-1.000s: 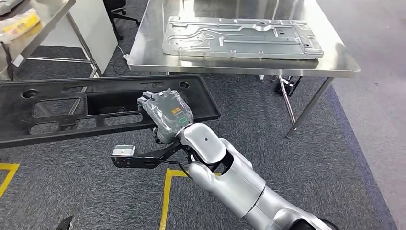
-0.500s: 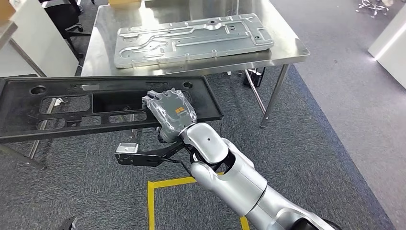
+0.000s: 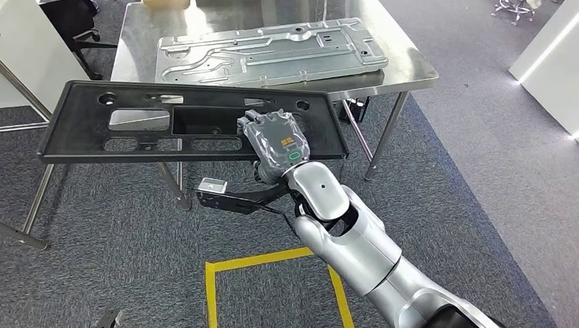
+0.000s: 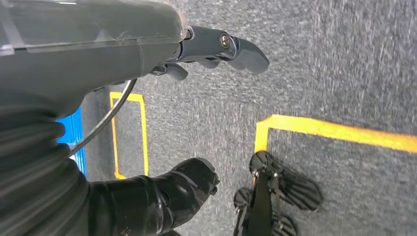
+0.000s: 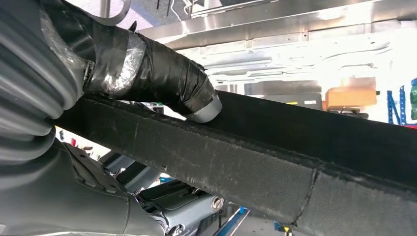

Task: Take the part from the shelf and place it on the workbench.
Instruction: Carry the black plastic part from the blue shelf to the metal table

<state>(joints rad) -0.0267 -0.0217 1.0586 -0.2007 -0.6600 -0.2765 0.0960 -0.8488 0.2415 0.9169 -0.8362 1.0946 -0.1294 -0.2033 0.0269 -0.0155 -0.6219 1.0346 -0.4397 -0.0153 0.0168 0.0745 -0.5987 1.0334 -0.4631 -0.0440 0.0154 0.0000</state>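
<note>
One right hand (image 3: pixel 275 140) grips black part (image 3: pixel 136 130) w/ thumb over its edge, held level above floor, near counter (image 3: pixel 410 65). Left hand (image 4: pixel 216 46) hangs, prob. empty, fingers (image 4: pixel 246 51) loosely curled. Metal panel (image 3: pixel 266 51) lies on counter.

Floor: a grey carpet (image 3: pixel 478 178) lay all around, under the table legs.
Yellow lines: strips of yellow tape (image 3: pixel 273 260) made a square shape on the carpet.
Metal sheet: a big flat silver metal plate with grooves (image 3: pixel 266 53) lay on the table top.
White thing: a white panel (image 3: pixel 546 68) stood on the far side.
</note>
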